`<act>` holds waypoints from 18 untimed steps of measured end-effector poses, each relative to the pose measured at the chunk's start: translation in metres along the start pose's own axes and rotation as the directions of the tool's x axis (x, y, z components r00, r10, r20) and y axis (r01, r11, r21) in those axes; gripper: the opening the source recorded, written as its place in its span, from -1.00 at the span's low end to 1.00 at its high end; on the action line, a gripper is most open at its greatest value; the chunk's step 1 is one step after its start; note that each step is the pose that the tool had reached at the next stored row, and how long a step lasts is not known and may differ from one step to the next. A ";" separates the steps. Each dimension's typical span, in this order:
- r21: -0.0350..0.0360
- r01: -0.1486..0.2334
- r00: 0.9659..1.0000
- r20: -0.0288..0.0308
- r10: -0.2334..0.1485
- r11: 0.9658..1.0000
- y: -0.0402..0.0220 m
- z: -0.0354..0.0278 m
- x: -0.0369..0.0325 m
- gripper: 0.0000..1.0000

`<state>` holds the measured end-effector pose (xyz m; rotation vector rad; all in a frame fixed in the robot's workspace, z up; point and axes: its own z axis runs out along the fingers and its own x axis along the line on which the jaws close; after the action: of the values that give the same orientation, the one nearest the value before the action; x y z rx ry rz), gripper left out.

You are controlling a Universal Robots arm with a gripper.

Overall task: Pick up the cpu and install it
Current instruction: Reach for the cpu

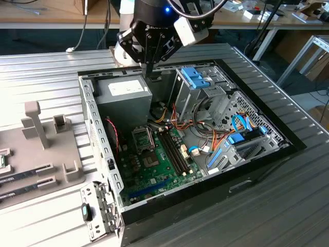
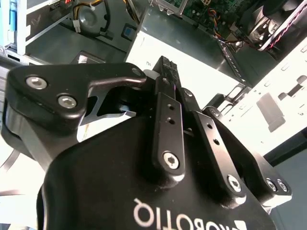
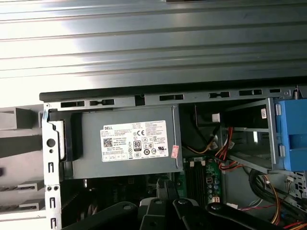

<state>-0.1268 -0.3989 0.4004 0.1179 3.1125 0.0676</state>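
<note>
My gripper [image 1: 148,73] hangs over the back of the open computer case [image 1: 288,141], just above the grey power supply [image 1: 123,92]. Its black fingers are drawn together, and I see nothing between them in the second wrist view [image 2: 164,62]. The green motherboard [image 1: 154,172] lies on the case floor, with the square metal-framed socket [image 1: 143,138] well below and in front of the gripper. At the exterior view's far left edge, a small flat piece with a green rim, seemingly the cpu [image 1: 2,159], lies cut off by the frame, far from the gripper.
A grey fixture tray [image 1: 51,149] with upright posts and long narrow sticks stands at the exterior view's left. Inside the case are a drive cage with blue clips [image 1: 198,77], bundled cables [image 1: 205,139] and a small dark chip [image 1: 150,161]. Ribbed metal tabletop [image 3: 144,48] surrounds the case.
</note>
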 end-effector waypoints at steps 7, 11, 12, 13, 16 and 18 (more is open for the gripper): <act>0.000 0.000 1.000 0.000 0.000 1.000 -0.0004 -0.0001 0.0056 -0.80; 0.000 0.000 1.000 0.000 0.000 1.000 -0.0006 -0.0002 0.0077 -0.80; 0.000 0.000 1.000 0.000 0.000 1.000 -0.0006 -0.0002 0.0081 -0.80; 0.000 0.000 1.000 0.000 0.000 1.000 -0.0007 -0.0002 0.0085 -0.80; 0.000 0.000 1.000 0.000 0.000 1.000 -0.0008 -0.0003 0.0099 -0.80; 0.000 0.000 1.000 0.000 0.000 1.000 -0.0008 -0.0003 0.0110 -0.80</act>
<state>-0.1379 -0.3989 0.4004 0.1180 3.1125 0.0677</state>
